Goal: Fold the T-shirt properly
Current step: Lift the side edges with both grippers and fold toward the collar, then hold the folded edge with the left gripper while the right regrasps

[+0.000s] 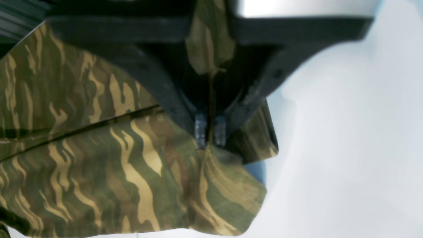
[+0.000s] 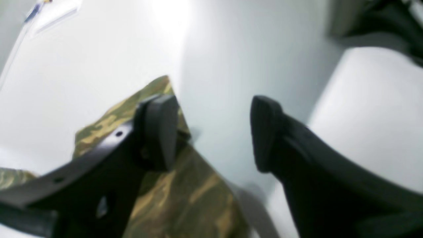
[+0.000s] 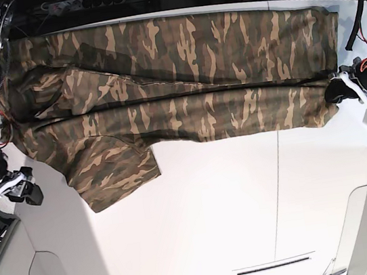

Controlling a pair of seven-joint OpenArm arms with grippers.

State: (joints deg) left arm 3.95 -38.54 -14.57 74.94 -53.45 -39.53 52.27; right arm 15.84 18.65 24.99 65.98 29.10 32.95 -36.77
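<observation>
Left wrist view: the left gripper (image 1: 210,135) is clenched on a pinch of the T-shirt (image 1: 99,158), cloth bunched between its jaws and a corner hanging below. Right wrist view: the right gripper (image 2: 211,132) is released, jaws wide, one finger (image 2: 158,129) over a shirt edge, nothing grasped. Base view: the shirt lies lengthwise across the far half of the table (image 3: 247,204), one sleeve (image 3: 117,177) pointing nearward. Judgement: the right claw should take its end before both carry the edge over together, keeping the cloth taut. No containers seen
</observation>
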